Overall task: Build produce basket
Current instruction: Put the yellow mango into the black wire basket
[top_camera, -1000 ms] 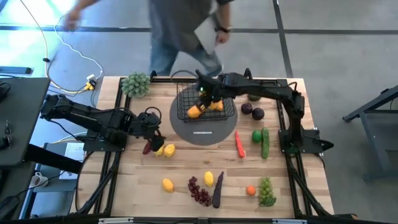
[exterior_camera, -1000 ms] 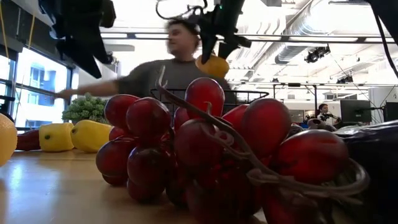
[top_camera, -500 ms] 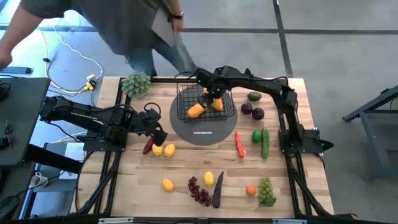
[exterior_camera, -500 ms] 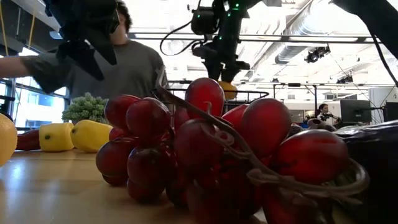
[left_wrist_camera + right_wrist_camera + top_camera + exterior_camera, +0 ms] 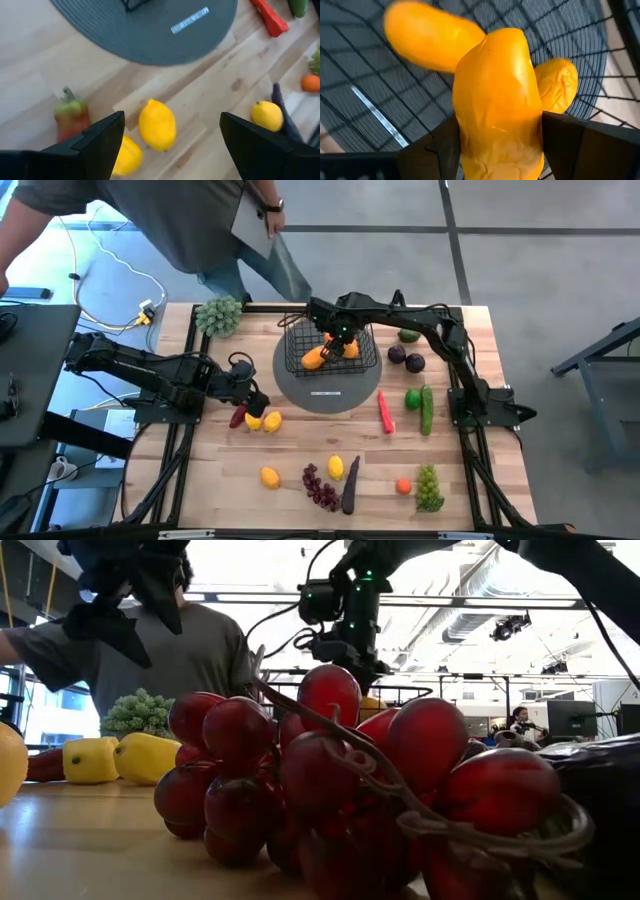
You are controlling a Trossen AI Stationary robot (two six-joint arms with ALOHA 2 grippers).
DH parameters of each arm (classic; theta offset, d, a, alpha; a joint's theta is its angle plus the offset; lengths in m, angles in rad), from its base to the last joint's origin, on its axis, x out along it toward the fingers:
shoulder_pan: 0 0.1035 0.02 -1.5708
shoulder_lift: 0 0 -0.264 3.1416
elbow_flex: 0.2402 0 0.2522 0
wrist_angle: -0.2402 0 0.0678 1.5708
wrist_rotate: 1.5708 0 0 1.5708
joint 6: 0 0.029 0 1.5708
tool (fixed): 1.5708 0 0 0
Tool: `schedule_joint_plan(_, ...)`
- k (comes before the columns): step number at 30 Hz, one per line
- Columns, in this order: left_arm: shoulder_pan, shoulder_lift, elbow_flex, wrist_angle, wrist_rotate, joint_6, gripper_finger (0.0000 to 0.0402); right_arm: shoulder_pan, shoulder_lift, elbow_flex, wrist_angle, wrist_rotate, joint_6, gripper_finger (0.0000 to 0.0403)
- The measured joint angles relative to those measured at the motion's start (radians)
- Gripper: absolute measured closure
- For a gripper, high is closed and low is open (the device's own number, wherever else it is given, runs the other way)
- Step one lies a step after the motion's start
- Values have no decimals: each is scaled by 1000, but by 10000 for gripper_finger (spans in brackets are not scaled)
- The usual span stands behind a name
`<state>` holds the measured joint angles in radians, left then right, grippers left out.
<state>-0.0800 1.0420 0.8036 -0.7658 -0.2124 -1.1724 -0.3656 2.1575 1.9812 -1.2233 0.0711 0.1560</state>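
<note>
The black wire basket (image 5: 330,350) stands on a round dark grey disc (image 5: 328,385) at the table's far middle. Two orange mangoes (image 5: 430,35) (image 5: 555,85) lie in it. My right gripper (image 5: 340,338) (image 5: 500,145) is over the basket, pointing down, shut on a third orange mango (image 5: 500,110). My left gripper (image 5: 252,398) (image 5: 171,120) hangs open above two yellow lemons (image 5: 157,125) (image 5: 125,155) and a red pepper (image 5: 71,115), left of the disc, touching nothing. My right gripper pinches the mango between its two fingers, one on each of its long sides (image 5: 465,135). The fingers come from above, pointing down. The mango hangs at about the height of the basket's rim (image 5: 372,700); whether it touches the mangoes below, I cannot tell.
Loose produce lies on the table's right and near parts: carrot (image 5: 385,412), cucumber (image 5: 427,408), eggplant (image 5: 350,485), purple grapes (image 5: 320,487), green grapes (image 5: 428,488), more lemons (image 5: 270,477). A leafy bunch (image 5: 220,315) sits far left. A person (image 5: 180,220) stands past the far edge.
My right gripper has come down with the mango from well above the basket to its rim, rolling its wrist. My left gripper has rolled about its own line without shifting. The person behind the table has walked leftward.
</note>
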Motion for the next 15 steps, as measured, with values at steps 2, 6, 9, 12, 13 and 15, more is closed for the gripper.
schedule_joint_plan(2, -13, 0, 0, 4, 9, -32, 87, -1, 5, 0, -3, 0, -37, 203)
schedule_joint_plan(6, -37, 15, 0, 8, 22, -96, 87, 1, 19, 0, -10, 8, -89, 203)
schedule_joint_plan(9, -58, 30, 0, 10, 22, -125, 87, 1, 20, 0, 0, 14, -93, 193)
schedule_joint_plan(12, -77, 54, 1, 39, 22, -137, 87, 1, 24, 0, -5, 14, -87, 169)
schedule_joint_plan(13, -84, 59, 0, 37, 22, -141, 87, 1, 24, 0, -3, 14, -87, 160)
schedule_joint_plan(15, -95, 65, 0, 56, 21, -159, 87, 1, 23, 0, -2, 15, -86, 143)
